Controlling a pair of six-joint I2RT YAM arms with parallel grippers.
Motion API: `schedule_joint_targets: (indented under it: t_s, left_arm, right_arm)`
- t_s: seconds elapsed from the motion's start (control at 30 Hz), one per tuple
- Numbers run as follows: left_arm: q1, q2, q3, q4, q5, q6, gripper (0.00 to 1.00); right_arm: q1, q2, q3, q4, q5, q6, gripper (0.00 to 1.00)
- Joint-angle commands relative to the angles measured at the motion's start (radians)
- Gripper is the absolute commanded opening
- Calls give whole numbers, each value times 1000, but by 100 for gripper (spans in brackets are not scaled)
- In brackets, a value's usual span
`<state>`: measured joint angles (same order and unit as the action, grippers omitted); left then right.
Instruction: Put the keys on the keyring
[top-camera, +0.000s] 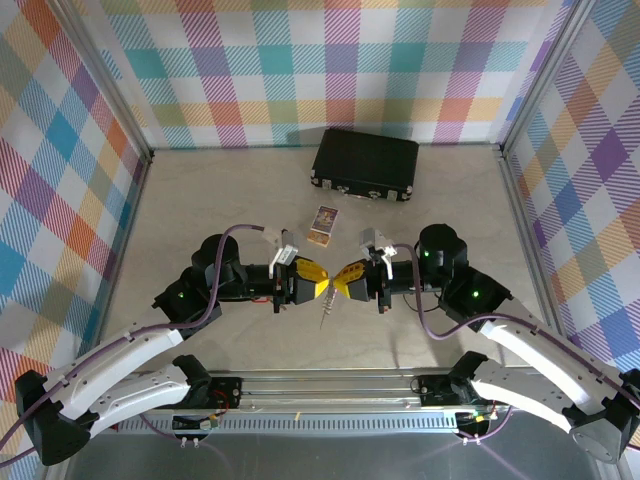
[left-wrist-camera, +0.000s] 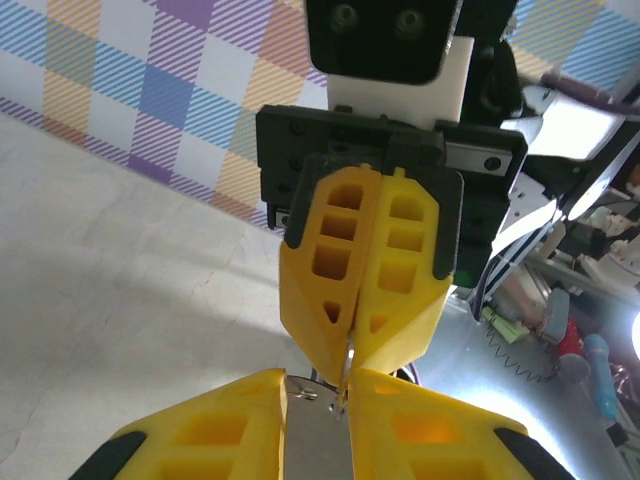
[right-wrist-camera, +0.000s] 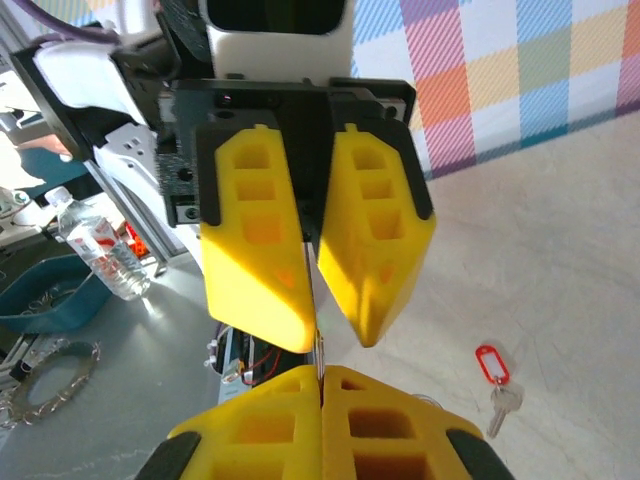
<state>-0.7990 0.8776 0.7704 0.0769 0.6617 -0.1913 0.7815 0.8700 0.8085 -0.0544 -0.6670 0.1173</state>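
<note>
Top external view: both arms are reaching in over the table (top-camera: 200, 200), and their yellow tips are meeting nose to nose at the middle.
Left gripper (top-camera: 322, 282): its fingers are standing a little apart, with a narrow gap showing in both wrist views, so it's not clamping anything.
Keyring (top-camera: 326, 310): it's hanging edge-on between the two grippers, a thin grey strand dangling below them over the table. Its wire is running through the left gripper's gap, close against one finger.
Right gripper (top-camera: 346, 278): its fingers are pressing tight together, pinching the keyring's thin metal edge.
Card (top-camera: 323, 225): it's lying on the table just behind the two grippers.
Black case (top-camera: 366, 163): it's sitting closed near the back wall.
Keys (right-wrist-camera: 496, 380): the silver key and its red tag are lying flat on the table, apart from the keyring and not on it yet. In the right wrist view they're showing at the lower right.
</note>
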Motion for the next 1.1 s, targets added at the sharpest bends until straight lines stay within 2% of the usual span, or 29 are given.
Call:
schedule_joint_targets:
  t_s: [0.0, 0.47, 0.73, 1.07]
  left_arm:
    - [-13, -16, -29, 141, 11, -68, 24]
    - [-12, -22, -46, 240, 37, -114, 20]
    - [-12, 2, -58, 330, 37, -144, 19]
    - [-13, 23, -74, 373, 47, -159, 11]
  right_arm:
    - [8, -36, -41, 234, -33, 76, 0]
    - [8, -17, -112, 462, -25, 182, 0]
    - [8, -16, -124, 481, -26, 196, 0]
    - [9, -1, -141, 534, -22, 216, 0]
